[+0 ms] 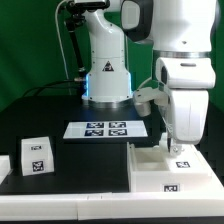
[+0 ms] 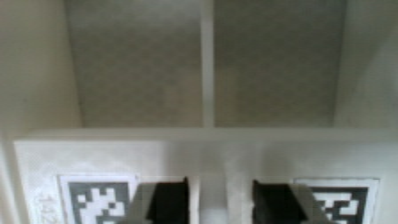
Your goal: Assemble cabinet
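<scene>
Find the cabinet (image 1: 170,172) just beside the marker board (image 1: 105,128), toward the exterior view's right. Centre the gripper (image 2: 221,200), fingers (image 2: 166,200) spread and holding nothing, over its tagged wall; lower straight, then close squarely.

Hand (image 2: 221,203), fingers (image 2: 164,203) apart, over cabinet (image 2: 205,140); 2 compartments (image 2: 134,70), 2 tags (image 2: 98,198) showing.
</scene>
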`<act>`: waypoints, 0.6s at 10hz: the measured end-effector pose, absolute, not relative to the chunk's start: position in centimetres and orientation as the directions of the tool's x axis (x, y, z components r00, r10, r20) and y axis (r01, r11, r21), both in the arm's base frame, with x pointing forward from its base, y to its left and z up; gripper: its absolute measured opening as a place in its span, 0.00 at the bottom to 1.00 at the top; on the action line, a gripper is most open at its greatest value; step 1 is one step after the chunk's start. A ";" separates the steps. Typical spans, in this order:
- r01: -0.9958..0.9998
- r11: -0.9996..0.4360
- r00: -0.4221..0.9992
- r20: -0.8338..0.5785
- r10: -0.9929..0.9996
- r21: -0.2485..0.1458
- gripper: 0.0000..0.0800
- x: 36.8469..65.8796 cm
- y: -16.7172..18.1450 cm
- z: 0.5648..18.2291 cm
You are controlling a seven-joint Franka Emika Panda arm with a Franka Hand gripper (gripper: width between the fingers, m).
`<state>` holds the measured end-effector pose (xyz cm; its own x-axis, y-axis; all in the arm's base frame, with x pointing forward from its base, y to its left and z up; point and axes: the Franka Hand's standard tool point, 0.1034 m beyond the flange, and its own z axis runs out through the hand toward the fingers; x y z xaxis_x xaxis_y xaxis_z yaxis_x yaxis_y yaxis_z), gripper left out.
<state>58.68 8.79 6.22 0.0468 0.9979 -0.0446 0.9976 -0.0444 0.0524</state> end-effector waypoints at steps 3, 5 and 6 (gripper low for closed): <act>0.997 -0.048 0.051 -0.046 0.998 0.055 0.74 58.6 8.4 6.6; 0.995 -0.080 0.083 -0.054 0.995 0.061 0.94 57.2 8.6 7.7; 0.993 -0.094 0.098 -0.056 0.994 0.067 0.98 56.0 8.6 8.6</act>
